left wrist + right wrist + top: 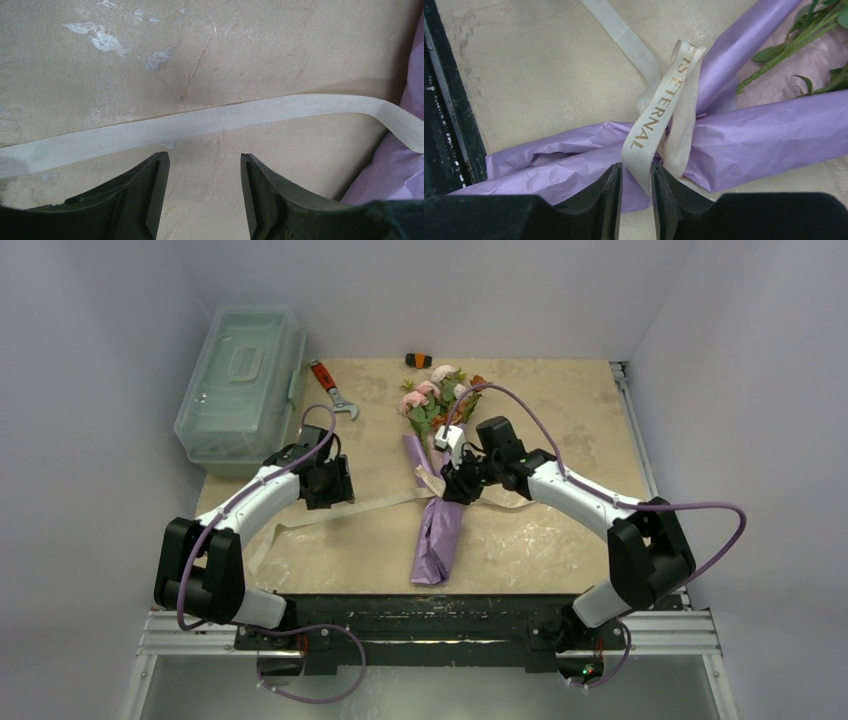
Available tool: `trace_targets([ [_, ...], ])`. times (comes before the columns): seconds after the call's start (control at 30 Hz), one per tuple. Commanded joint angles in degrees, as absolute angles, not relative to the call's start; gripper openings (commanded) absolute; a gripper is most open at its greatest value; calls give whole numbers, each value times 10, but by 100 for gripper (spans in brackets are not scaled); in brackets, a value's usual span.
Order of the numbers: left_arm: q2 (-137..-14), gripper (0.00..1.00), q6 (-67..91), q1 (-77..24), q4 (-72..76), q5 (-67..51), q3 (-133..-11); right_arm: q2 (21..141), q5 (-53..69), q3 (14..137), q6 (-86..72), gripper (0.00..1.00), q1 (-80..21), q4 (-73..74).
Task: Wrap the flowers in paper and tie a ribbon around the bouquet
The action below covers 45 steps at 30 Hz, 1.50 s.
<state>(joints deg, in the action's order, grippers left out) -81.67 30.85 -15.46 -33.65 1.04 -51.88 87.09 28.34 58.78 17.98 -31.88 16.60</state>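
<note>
Ribbon (659, 115) about to be pinched at the waist of the bouquet (437, 520)

Right claw (636, 175) is closing on a printed strand of the cream ribbon, lifted where it crosses the lilac paper (764, 135) at the bundle's narrow middle. The bouquet lies in the middle of the counter (225, 50), its flowers (440, 395) pointing to the far edge. Left claw (205, 165) stands apart, gripping nothing, low over the counter, with a flat stretch of ribbon just beyond its fingertips, running toward the paper.

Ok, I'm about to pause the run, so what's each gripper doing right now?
Left gripper: open, empty, hovering by the ribbon.
Right gripper: closing on the ribbon where it crosses the bouquet.
</note>
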Motion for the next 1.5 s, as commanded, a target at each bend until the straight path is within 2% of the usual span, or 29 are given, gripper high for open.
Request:
trace_targets([
  [0.0, -805, 57, 304, -157, -321, 12, -521, 880, 321, 599, 180, 34, -326, 161],
  [0.07, -804, 58, 303, -157, -321, 13, -518, 885, 322, 601, 181, 34, -327, 161],
  [0.1, -804, 58, 303, -157, -322, 13, -517, 887, 324, 603, 185, 31, -328, 162],
  [0.17, -803, 57, 302, -157, -322, 15, -516, 887, 322, 609, 195, 8, -328, 163],
  [0.2, -802, 57, 302, -157, -322, 16, -516, 887, 319, 614, 198, 0, -328, 165],
  [0.6, -802, 57, 306, -157, -321, 18, -517, 907, 293, 780, 287, 0, -336, 308],
  [0.93, -810, 57, 311, -157, -318, 14, -522, 959, 302, 900, 309, 0, -361, 338],
  [1.47, -793, 57, 322, -157, -336, 73, -529, 1116, 239, 995, 264, 0, -415, 298],
])
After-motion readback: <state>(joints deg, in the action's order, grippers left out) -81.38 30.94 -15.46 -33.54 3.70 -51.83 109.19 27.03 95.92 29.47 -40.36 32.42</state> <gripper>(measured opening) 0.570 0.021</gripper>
